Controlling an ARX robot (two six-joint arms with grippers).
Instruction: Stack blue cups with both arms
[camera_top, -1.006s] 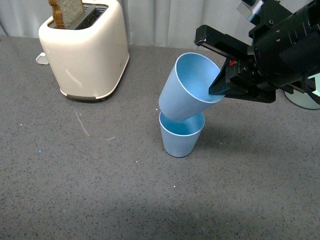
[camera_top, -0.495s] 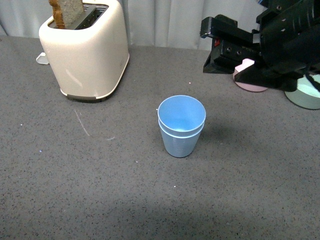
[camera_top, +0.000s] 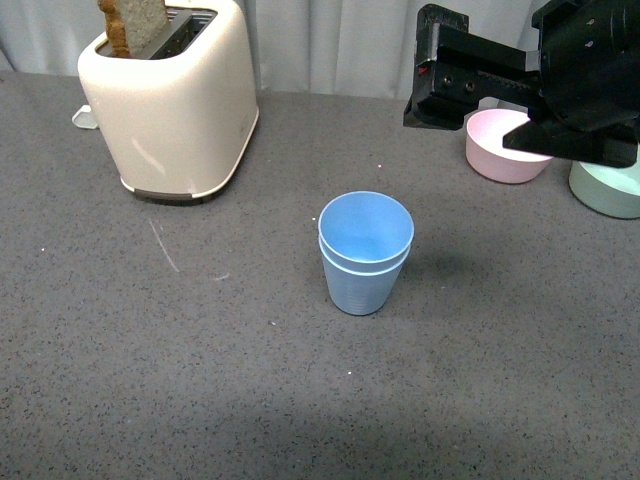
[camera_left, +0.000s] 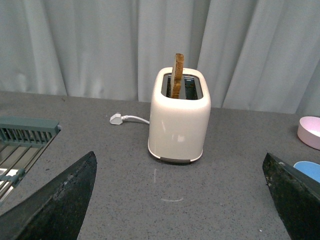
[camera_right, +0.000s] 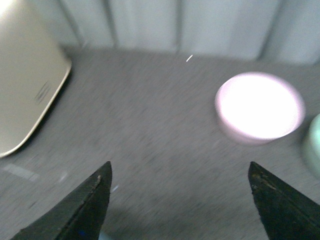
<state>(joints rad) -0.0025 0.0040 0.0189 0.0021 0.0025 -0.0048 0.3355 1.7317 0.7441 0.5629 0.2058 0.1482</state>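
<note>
Your two matte, tapered blue cups (camera_top: 365, 252) sit nested upright mid-way across the speckled grey surface (camera_top: 200, 380), well apart from the glossy cream toaster (camera_top: 170, 100). Your right tool (camera_top: 440, 70) hangs above the far side near the round pink bowl (camera_top: 505, 147), fingers spread and empty; half a second ago it sat lower. Your left tool (camera_left: 180, 200) is spread wide, empty too.

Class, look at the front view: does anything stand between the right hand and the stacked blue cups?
Nothing visible does. The right hand hangs open above the table, behind and to the right of the blue cups, which sit nested and upright. Only bare table lies between. The pink bowl and toaster stand off to the sides.
</note>
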